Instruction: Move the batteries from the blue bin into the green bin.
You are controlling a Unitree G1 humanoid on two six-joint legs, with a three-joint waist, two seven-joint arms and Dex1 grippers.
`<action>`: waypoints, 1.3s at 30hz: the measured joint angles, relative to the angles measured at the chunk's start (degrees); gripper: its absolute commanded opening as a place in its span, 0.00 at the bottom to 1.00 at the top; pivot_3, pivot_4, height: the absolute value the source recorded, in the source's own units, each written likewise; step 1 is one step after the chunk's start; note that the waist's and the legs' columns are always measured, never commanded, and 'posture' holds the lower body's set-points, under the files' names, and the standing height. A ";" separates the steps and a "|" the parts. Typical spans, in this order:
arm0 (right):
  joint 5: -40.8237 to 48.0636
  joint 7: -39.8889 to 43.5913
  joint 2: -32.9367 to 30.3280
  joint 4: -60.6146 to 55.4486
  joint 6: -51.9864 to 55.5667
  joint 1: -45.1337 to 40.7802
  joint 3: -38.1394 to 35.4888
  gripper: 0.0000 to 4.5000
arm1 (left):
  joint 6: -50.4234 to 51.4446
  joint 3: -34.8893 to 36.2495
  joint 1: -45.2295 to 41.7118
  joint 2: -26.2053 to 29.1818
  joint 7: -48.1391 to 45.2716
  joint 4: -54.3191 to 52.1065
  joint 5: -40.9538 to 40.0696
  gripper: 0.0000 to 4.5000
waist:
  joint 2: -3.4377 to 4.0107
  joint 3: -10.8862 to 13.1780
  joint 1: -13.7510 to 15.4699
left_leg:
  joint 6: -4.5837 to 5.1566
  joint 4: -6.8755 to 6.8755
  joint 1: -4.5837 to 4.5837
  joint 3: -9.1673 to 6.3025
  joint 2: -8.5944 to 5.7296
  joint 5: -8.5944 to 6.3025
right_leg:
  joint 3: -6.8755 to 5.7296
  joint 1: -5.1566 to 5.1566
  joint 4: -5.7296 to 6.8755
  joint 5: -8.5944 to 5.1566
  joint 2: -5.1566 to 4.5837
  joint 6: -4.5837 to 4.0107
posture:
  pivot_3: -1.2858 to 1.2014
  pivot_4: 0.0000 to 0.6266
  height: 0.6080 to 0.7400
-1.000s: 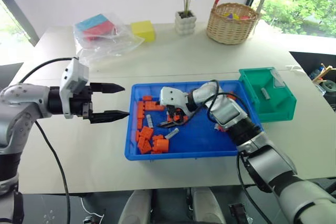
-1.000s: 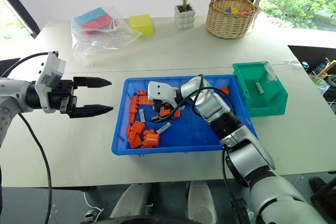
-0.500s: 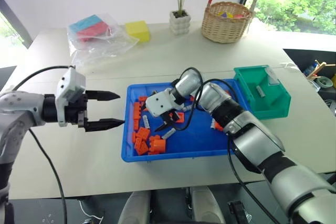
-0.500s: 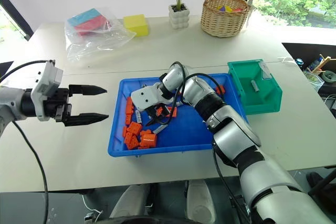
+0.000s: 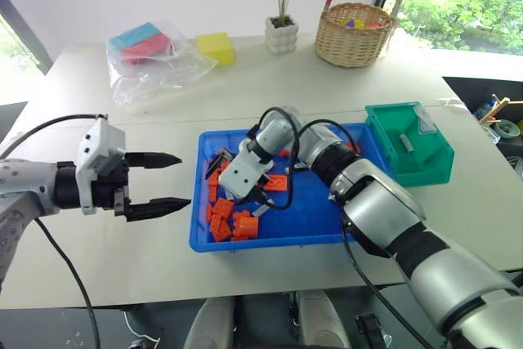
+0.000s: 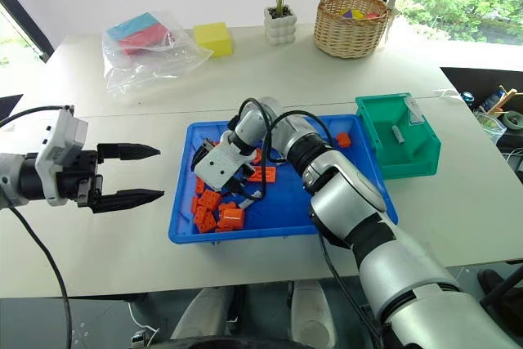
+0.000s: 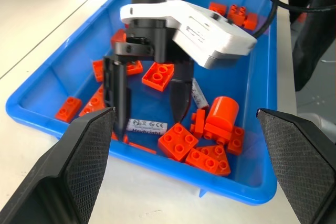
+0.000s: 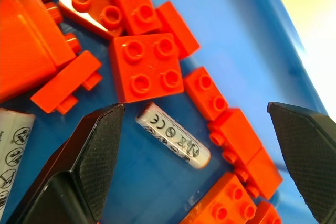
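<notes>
The right claw point(image 7: 149, 103) was spread wide and empty, pointing down into the blue bin point(image 5: 327, 218). A battery point(image 8: 173, 135) lay flat between its fingers, hemmed by orange bricks point(image 8: 146, 66) touching it at about 12 and 3 o'clock. The risk, I think, was pinching a brick with it. The left claw point(image 5: 163, 182) hung released over the worktop point(image 5: 122, 243), at 9 o'clock of the bin. The green bin point(image 5: 413, 153), at 3 o'clock, held one battery.
</notes>
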 measured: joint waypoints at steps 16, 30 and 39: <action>-8.39 -8.49 -1.25 4.95 -6.06 -3.33 1.08 0.99 | -0.12 -3.17 -6.49 -0.24 0.40 3.49 -0.77 1.00 | -0.01 0.00 -0.01 | -0.14 -0.03 0.02 0.00 0.00 0.09 | 0.01 -0.01 0.07 -0.02 0.02 -0.03 | 0.52 0.24 0.71; -12.94 -13.50 -0.26 6.02 -12.68 -3.09 2.80 0.34 | -0.35 -3.28 -8.19 -1.10 1.14 3.84 -0.77 1.00 | -0.01 0.00 -0.02 | -0.17 -0.06 0.02 0.00 0.00 0.11 | 0.04 -0.05 0.12 -0.04 0.03 -0.07 | 0.52 0.24 0.71; -12.96 -13.54 -1.25 5.83 -13.22 -2.06 2.52 0.01 | -0.44 -3.67 -9.68 -1.55 1.12 4.90 -0.71 1.00 | -0.01 -0.01 -0.08 | -0.18 -0.07 0.07 0.00 0.01 0.11 | 0.04 -0.02 0.15 -0.05 0.05 -0.09 | 0.52 0.24 0.71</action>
